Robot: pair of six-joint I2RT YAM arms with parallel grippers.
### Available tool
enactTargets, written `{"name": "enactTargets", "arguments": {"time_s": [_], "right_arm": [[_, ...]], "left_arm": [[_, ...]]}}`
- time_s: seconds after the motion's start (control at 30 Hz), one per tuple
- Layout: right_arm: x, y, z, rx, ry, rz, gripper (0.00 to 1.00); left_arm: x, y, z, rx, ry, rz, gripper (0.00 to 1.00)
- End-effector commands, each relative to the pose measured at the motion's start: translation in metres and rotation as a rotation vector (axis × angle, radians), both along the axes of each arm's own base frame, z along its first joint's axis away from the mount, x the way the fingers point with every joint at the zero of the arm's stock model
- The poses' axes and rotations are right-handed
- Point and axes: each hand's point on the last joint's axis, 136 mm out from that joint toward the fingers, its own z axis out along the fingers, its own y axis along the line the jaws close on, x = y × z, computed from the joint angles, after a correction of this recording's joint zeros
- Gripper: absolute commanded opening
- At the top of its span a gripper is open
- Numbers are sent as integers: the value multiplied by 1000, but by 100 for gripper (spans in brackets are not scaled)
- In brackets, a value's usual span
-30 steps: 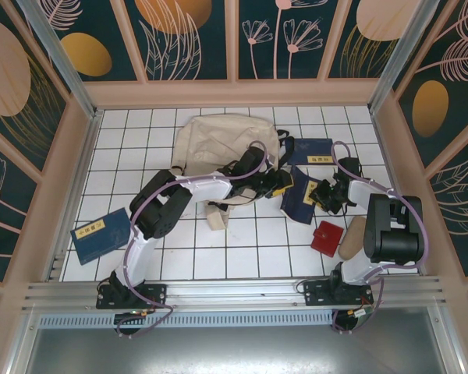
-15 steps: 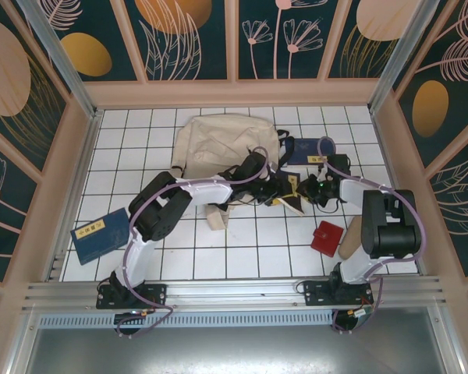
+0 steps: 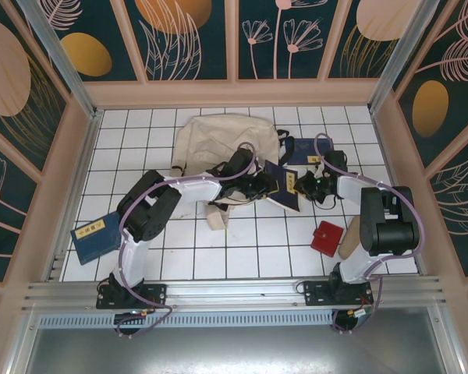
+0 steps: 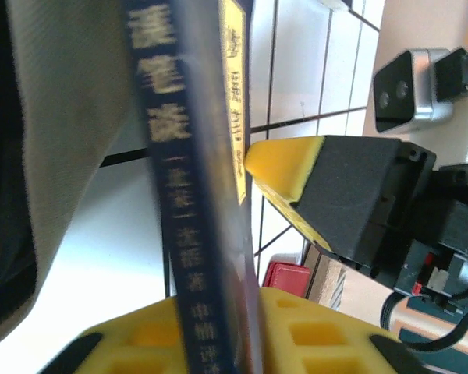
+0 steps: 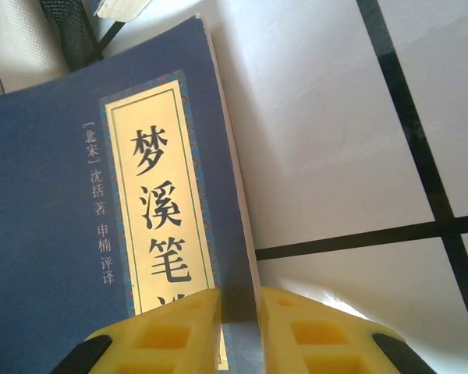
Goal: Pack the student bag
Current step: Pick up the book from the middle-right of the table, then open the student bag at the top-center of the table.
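Note:
The beige student bag point(image 3: 222, 136) lies at the back middle of the tiled table, and its canvas point(image 4: 70, 117) runs down the left of the left wrist view. A navy book point(image 3: 281, 192) with a gold title label is held between both arms, just right of the bag's front. My left gripper point(image 3: 263, 187) is shut on its spine point(image 4: 179, 234), the yellow fingers point(image 4: 312, 335) pressing both sides. My right gripper point(image 3: 303, 185) is shut on the cover's edge point(image 5: 140, 195), with its yellow fingers point(image 5: 171, 331) on either side. The right gripper's finger point(image 4: 288, 167) sits close beside the book in the left wrist view.
A second navy book point(image 3: 308, 150) lies right of the bag, and a third point(image 3: 100, 232) near the left wall. A red wallet point(image 3: 325, 238) and a tan pouch point(image 3: 351, 238) sit front right. A small beige block point(image 3: 216, 218) lies below the left arm.
The right gripper has carried the navy book left toward the bag. The left gripper has drawn back slightly, and its fingers now clamp the book's spine.

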Motion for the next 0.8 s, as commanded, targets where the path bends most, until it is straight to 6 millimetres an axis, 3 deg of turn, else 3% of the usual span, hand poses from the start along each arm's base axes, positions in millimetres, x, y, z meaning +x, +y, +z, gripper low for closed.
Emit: {"name": "enactTargets", "arguments": {"time_s": [0.0,0.1,0.17,0.27,0.37,0.47,0.6,0.77], "right_arm": [[6,2,11,-1,-17,1,23],[8,-3,20,-37,-41,-13,32],[9,-8,29,-71,-71,-14,42],[13,-8,50,-121,-151,20,52],[20,4,75,-194,-258,91,61],[26,35,103,-241,-385,206,67],[18,103,122,-295,-521,471,69],[-19,184,102,-434,-582,844,71]], "left_arm": [[-1,-2,28,-48,-64,-20,2],[2,5,35,-31,-104,-26,0],[8,14,50,-21,-162,-25,0],[20,37,83,5,-268,-5,0],[34,72,118,51,-369,48,0],[49,122,145,101,-423,140,0],[63,197,159,197,-447,290,0],[56,279,158,364,-425,431,0]]}}
